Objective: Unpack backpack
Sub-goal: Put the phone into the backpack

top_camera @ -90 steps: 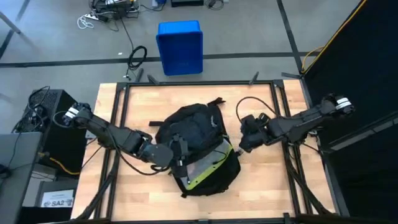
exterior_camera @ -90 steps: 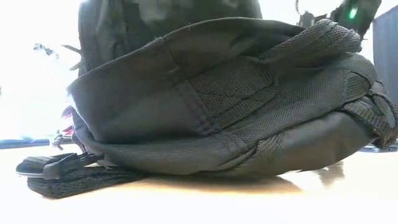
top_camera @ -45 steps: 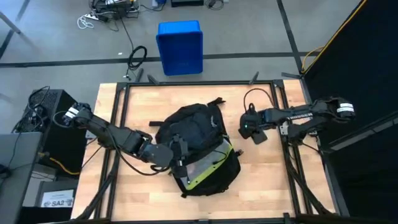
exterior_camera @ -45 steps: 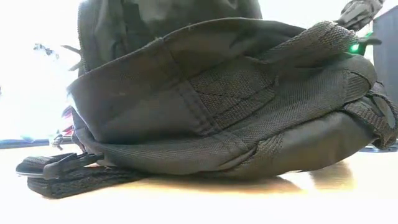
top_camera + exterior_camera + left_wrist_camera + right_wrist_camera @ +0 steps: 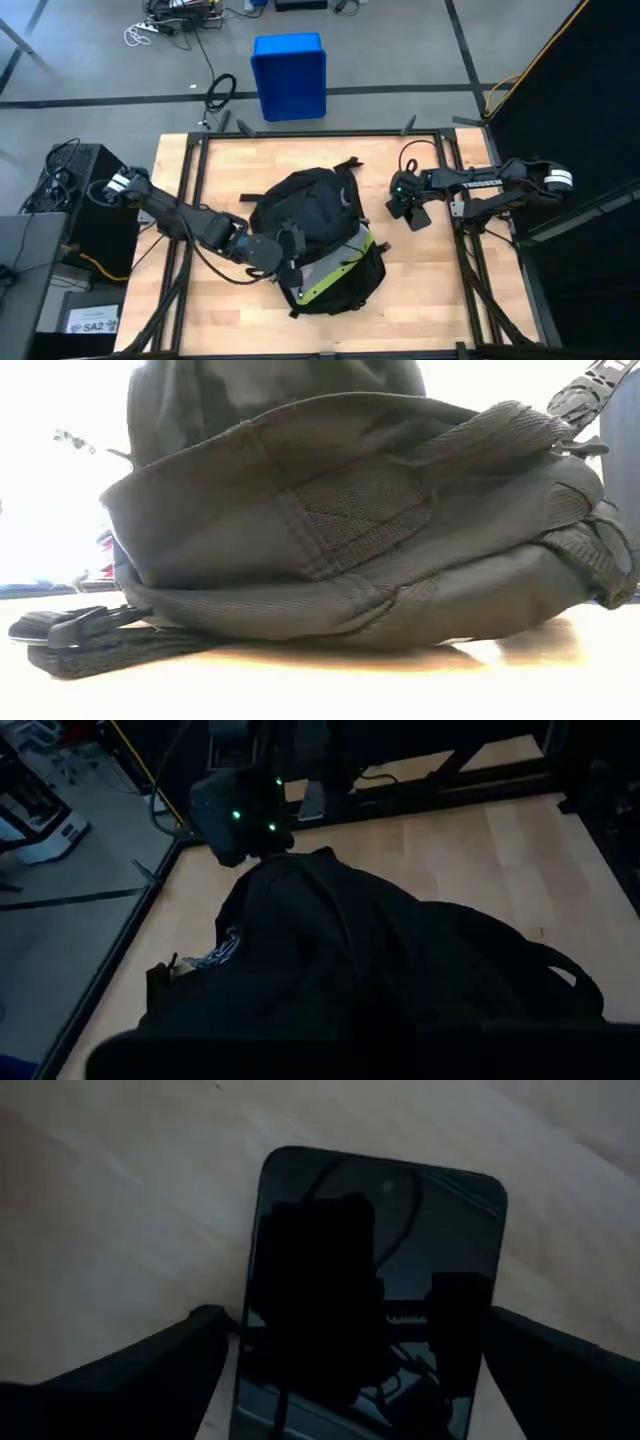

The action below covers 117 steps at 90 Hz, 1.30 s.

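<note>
The black backpack (image 5: 315,235) lies in the middle of the table, its pocket gaping with grey and lime-green lining (image 5: 335,278). It fills the low view (image 5: 350,530), and a buckled strap (image 5: 80,632) trails on the wood. My left gripper (image 5: 287,255) is at the backpack's left side, by the opening. A black phone (image 5: 375,1240) lies flat on the table to the right of the backpack (image 5: 418,217). My right gripper (image 5: 360,1330) hangs over it, open, one finger at each long edge. My right gripper comes at the phone from above. Its fingers (image 5: 200,1342) stand beside the two long edges at one end of the phone (image 5: 262,1330). I cannot tell whether they touch it. The phone rests flat on the wood.
A blue bin (image 5: 289,75) stands on the floor beyond the far edge. Black frame rails (image 5: 195,170) run along the table's left and right sides. A black equipment box (image 5: 85,195) sits left of the table. Bare wood lies near the front right corner (image 5: 430,300).
My right gripper has drawn away from the backpack's right side toward the table's far right and turned as its arm stretched out. The phone now lies on the wood beneath it. The backpack's near end and strap have shifted slightly sideways.
</note>
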Tool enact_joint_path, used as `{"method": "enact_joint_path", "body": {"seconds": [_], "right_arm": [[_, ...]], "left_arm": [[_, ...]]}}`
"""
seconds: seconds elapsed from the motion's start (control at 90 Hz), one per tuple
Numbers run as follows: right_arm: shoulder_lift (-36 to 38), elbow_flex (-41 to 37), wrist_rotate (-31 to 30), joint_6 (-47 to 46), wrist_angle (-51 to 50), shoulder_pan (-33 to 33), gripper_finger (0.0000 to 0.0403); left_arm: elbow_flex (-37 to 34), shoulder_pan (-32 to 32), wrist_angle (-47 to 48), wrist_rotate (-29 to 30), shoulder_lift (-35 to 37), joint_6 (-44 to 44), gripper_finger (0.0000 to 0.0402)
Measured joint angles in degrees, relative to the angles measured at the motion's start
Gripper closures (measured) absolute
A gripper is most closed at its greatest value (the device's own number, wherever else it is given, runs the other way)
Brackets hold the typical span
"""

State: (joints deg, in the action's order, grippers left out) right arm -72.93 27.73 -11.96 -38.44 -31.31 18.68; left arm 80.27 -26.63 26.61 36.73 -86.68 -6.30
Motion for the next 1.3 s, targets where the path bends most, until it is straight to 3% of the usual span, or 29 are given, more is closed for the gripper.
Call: {"method": "enact_joint_path", "body": {"seconds": [0.233,0.456,0.711,0.989,1.3], "right_arm": [[-0.1,0.0,4.1,-0.1,1.0,-2.2,0.0012],[-0.1,-0.7,5.9,1.3,0.9,-4.4,0.0079],[0.4,-1.0,5.3,2.8,0.5,-5.6,0.008],[3.7,6.0,6.2,4.6,-4.1,-8.2,0.008],[6.3,16.0,4.6,1.1,-8.9,-19.8,0.008]], "left_arm": [[0.0,0.3,-1.3,-0.2,-1.7,1.6,0.0402],[0.0,0.3,-2.1,-0.1,-1.7,1.8,0.0402],[0.0,0.3,-2.3,-0.1,-1.7,1.8,0.0402],[0.0,0.3,-2.3,-0.1,-1.7,1.8,0.0402],[0.0,0.3,-1.9,1.4,-1.7,1.3,0.0402]]}}
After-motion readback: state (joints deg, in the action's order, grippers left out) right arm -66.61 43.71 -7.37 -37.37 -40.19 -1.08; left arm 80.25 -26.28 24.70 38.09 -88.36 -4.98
